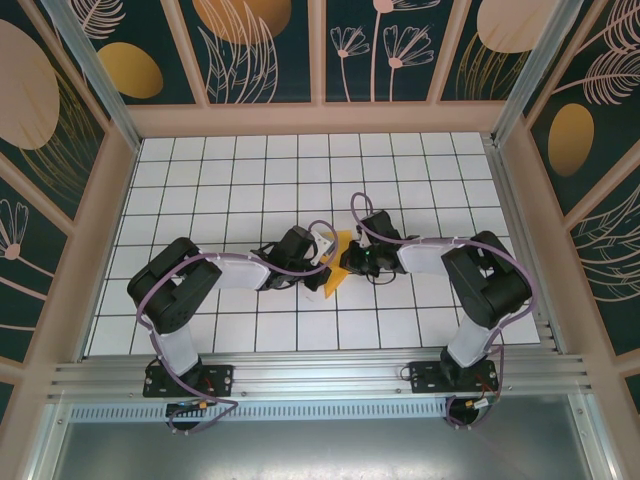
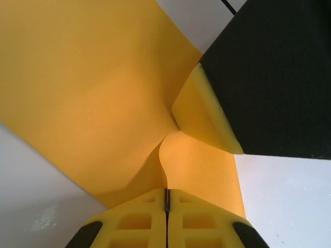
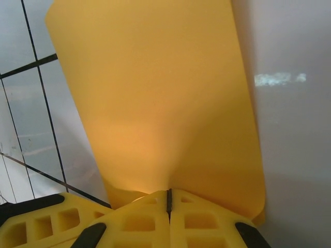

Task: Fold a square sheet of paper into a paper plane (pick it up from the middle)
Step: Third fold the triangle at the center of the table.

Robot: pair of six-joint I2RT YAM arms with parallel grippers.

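**Top view.** My left gripper (image 1: 318, 250) and right gripper (image 1: 352, 258) meet nose to nose over the middle of the tiled table (image 1: 250, 180), with the square sheet of paper (image 1: 338, 262) caught between them.

**Left wrist view.** My left jaws are pressed together, pinching a buckled part of the sheet (a right fingertip (image 2: 207, 116) nips it just opposite).

**Right wrist view.** My right jaws likewise clamp the paper's near edge. Two opposed pinches, I judge, steady the sheet for creasing.
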